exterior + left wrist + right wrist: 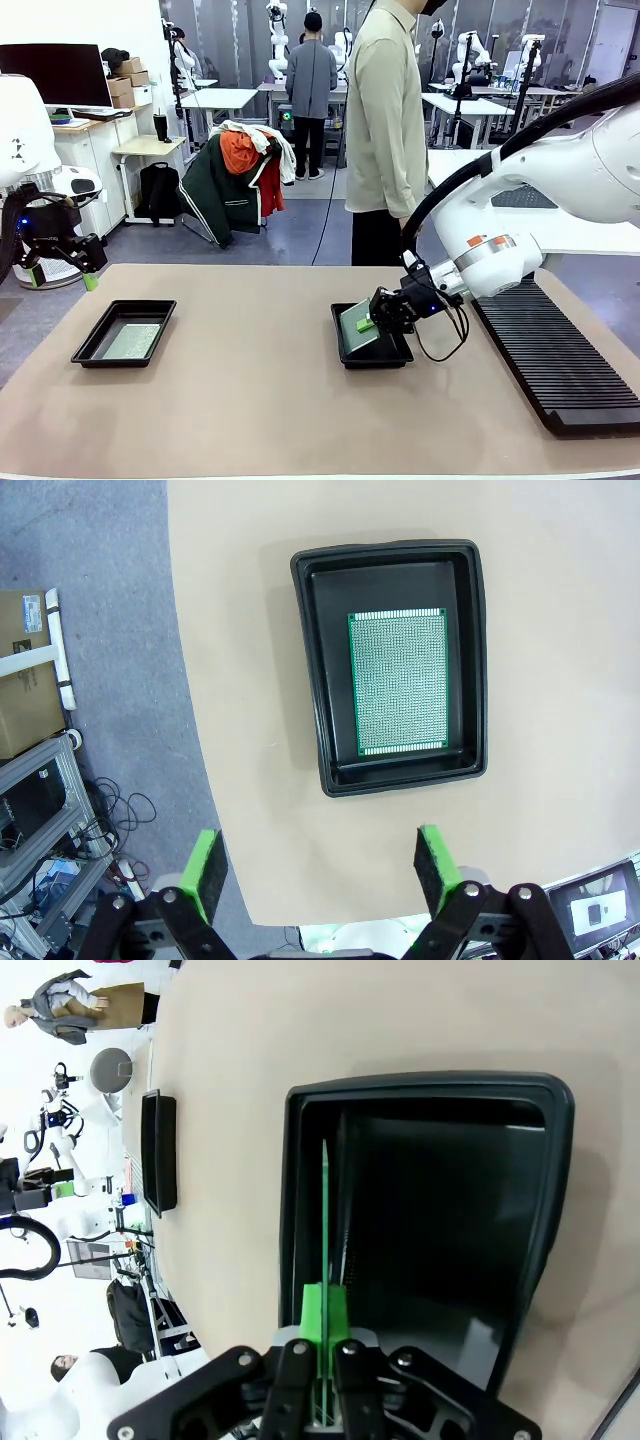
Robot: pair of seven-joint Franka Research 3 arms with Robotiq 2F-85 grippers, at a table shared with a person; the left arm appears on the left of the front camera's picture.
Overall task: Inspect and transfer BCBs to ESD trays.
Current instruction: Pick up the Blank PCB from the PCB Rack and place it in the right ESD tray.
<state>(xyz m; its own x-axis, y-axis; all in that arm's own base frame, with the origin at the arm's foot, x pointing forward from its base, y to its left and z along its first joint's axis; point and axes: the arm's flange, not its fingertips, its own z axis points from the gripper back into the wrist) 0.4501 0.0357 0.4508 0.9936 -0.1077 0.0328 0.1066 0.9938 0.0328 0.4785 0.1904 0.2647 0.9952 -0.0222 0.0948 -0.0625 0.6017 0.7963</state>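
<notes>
Beige surface (260,400), lab behind. Green BCB (357,327) tilted on edge above the middle ESD tray (372,353), pinched in the clenched right pincer (367,323). Second BCB (399,682) flat inside the left ESD tray (388,666). Left pincer (320,865) released, hanging over the surface's edge. Black ribbed rack (560,360) at right; person's torso (385,120) at far side.

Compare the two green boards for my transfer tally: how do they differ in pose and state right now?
The left-tray BCB lies flat on the floor of its ESD tray, untouched; the open left gripper hovers apart from it. The other BCB is pinched at one edge by the shut right gripper, tilted over the second ESD tray, not yet lying flat. Both are thin green rectangular boards.
</notes>
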